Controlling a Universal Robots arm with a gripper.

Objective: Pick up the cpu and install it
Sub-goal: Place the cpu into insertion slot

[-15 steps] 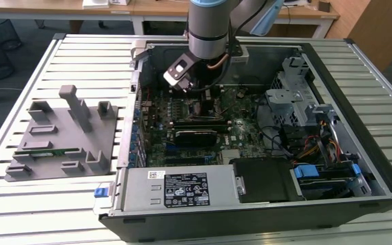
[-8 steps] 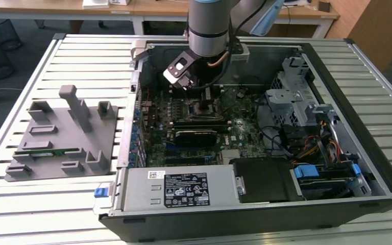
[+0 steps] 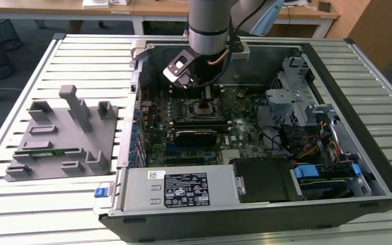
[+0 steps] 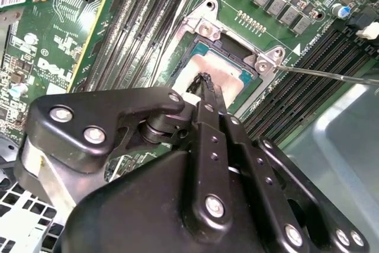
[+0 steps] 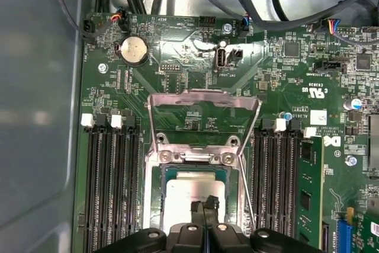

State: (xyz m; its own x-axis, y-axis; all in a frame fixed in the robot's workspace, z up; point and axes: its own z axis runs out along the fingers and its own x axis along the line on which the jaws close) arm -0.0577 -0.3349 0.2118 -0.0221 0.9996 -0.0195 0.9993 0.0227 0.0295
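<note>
Slatted white table (image 3: 32, 204), open computer case (image 3: 264, 218), arm reaching in at the upper middle of the exterior view.
Gripper (image 5: 204, 208) fingers are pressed together, tips at the cpu (image 5: 183, 197), which lies flat in its socket under the raised metal frame (image 5: 204, 102). The chip looks light, stiff and thin, with a slippery polished top and a probably delicate underside; its opposite thin edges seem the place to hold.

You get an evenly bright exterior view under soft overhead light, mild shadow inside the computer case (image 3: 250, 220), in your first wrist view pale glare across the cpu (image 5: 192, 194), hazy reflections on the grey case wall (image 5: 35, 117)
</note>
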